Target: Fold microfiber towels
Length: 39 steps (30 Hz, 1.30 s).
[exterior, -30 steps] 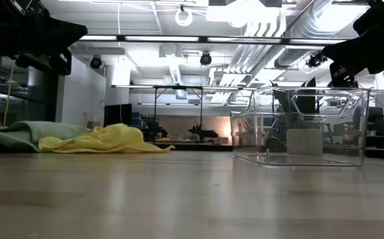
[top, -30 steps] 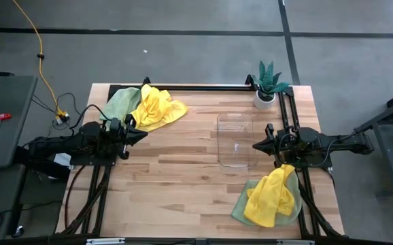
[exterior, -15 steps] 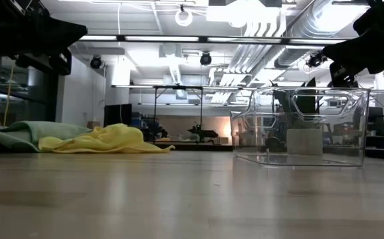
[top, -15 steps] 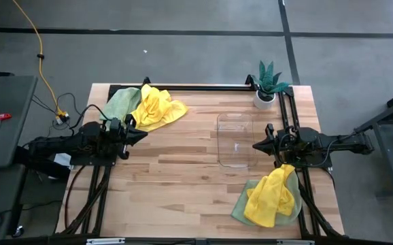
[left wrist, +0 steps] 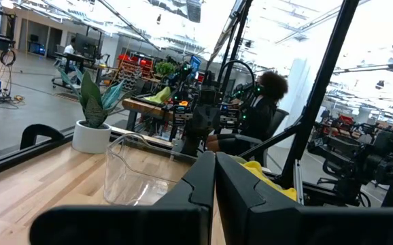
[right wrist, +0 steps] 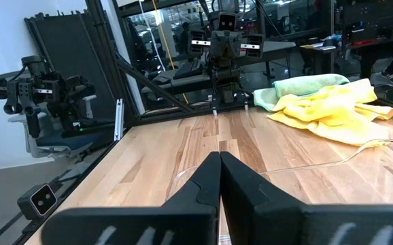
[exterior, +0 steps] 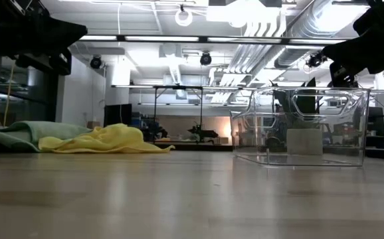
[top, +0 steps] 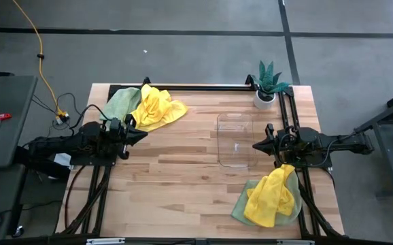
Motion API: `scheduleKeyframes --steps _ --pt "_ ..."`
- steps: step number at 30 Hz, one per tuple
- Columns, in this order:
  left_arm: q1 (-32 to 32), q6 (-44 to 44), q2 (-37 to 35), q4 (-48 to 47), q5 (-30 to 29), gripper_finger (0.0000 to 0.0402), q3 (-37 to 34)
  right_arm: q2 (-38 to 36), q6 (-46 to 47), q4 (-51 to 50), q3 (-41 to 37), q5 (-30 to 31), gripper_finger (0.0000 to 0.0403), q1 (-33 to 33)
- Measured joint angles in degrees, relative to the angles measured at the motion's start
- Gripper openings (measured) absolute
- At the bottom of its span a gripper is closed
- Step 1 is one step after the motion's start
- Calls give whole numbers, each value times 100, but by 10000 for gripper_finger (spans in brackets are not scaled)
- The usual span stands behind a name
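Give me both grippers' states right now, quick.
Left gripper: jaws shut, holding nothing, near the table's left edge.
Right gripper: jaws shut, holding nothing, beside the clear container.

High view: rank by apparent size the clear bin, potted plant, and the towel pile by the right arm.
1. Towel pile by the right arm, yellow on sage green: largest footprint.
2. Clear bin: somewhat smaller, though its faint edges make the margin unsure.
3. Potted plant: clearly smallest.

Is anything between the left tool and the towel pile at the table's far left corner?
Nothing visible. The shut left tool is raised right at the edge of the crumpled yellow and sage green microfiber towels, with no bare table showing between them from above.
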Motion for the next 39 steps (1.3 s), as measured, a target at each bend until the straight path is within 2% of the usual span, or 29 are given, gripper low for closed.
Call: scheduleKeyframes --steps 11,13,15,16,21,23,29,39 --pt "1 0 0 1 -2 3 -1 2 2 32 -1 0 0 -1" --pt "2 -2 0 0 -1 3 -1 2 23 346 -2 2 0 0" --pt "0 0 0 1 -1 3 1 2 253 1181 0 135 0 0" --pt "1 -1 0 1 -2 3 0 2 392 1668 -1 421 0 0" --pt "2 -2 0 -1 -2 3 1 -4 1461 3425 154 2726 0 0" --pt "1 -1 0 0 -2 3 0 14 1487 3767 267 3096 0 -4" --pt "2 0 0 -1 -2 3 -1 727 697 3718 1017 2161 0 0" --pt "2 -51 0 123 -170 3 -1 2732 -22 1995 2895 2339 0 0"
